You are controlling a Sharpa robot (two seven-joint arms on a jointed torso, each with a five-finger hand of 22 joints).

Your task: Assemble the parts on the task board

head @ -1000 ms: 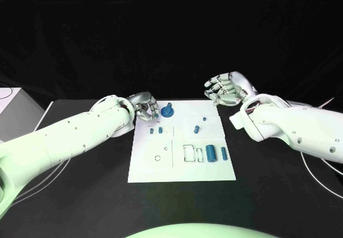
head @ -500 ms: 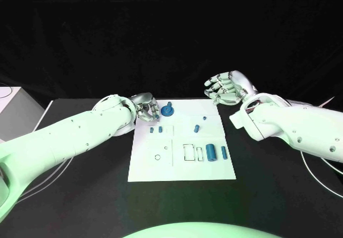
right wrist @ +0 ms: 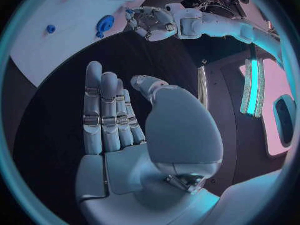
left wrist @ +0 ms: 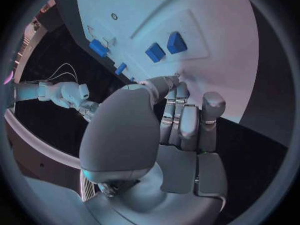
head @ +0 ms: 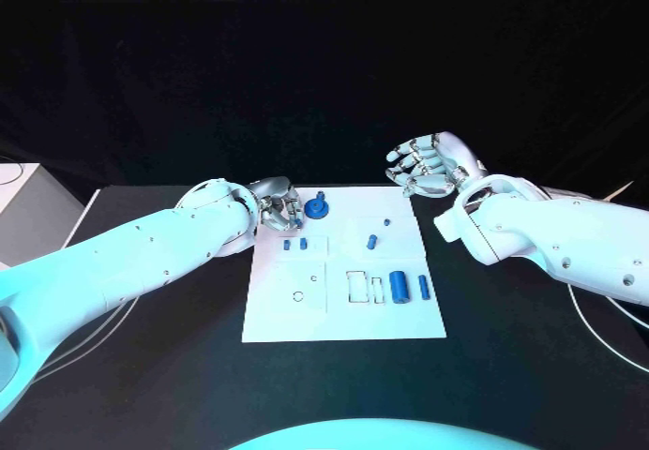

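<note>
The white task board (head: 345, 314) lies in the middle of the black table. A round blue part (head: 317, 206) stands at its far left corner. Two small blue parts (head: 295, 245) lie nearer, another pair (head: 372, 243) sits mid-board, and a thick blue cylinder (head: 400, 287) lies beside a slim one (head: 423, 288). My left hand (head: 278, 204) rests at the far left corner, just beside the round part, fingers (left wrist: 187, 120) curled in with a small blue part between them. My right hand (head: 430, 166) hovers above the far right corner, fingers (right wrist: 103, 110) straight and apart, holding nothing.
A white box (head: 21, 202) stands at the table's left edge. Thin cables run along the table on the left (head: 82, 337) and the right (head: 602, 319). Bare black table surrounds the board.
</note>
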